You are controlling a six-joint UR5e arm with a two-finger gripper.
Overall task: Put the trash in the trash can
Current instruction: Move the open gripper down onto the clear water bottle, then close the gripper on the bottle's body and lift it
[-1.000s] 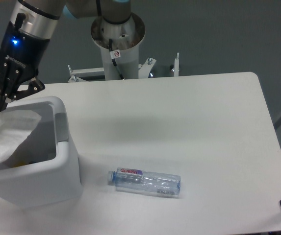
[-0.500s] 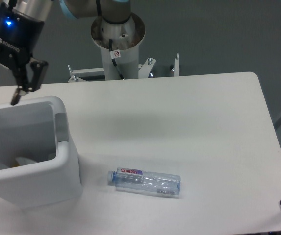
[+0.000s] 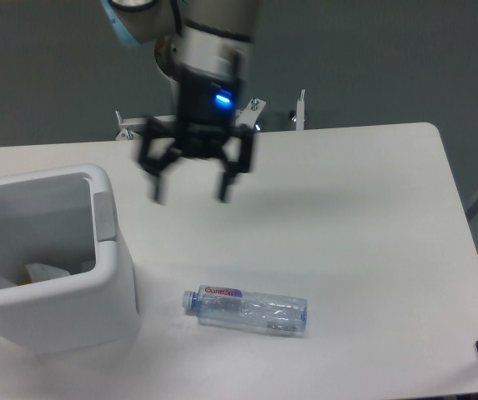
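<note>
Now the pincer (image 3: 190,196) hangs spread wide and empty above the bench (image 3: 355,208), fingers pointing down. Clear plastic bottle (image 3: 247,309) lies flat on the bench, below the pincer and slightly to its right in view, nearer the front edge, well apart. Long axis runs left-right, cap end toward the white trash can (image 3: 109,275). Crinkled packet (image 3: 51,271) sits inside the can. Judging, next move is down and forward onto the bottle.

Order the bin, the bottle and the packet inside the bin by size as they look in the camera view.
1. Bin, clearly the largest.
2. Bottle.
3. Packet, smallest as seen, but the bin wall hides most of it, so its true size is unsure.
</note>
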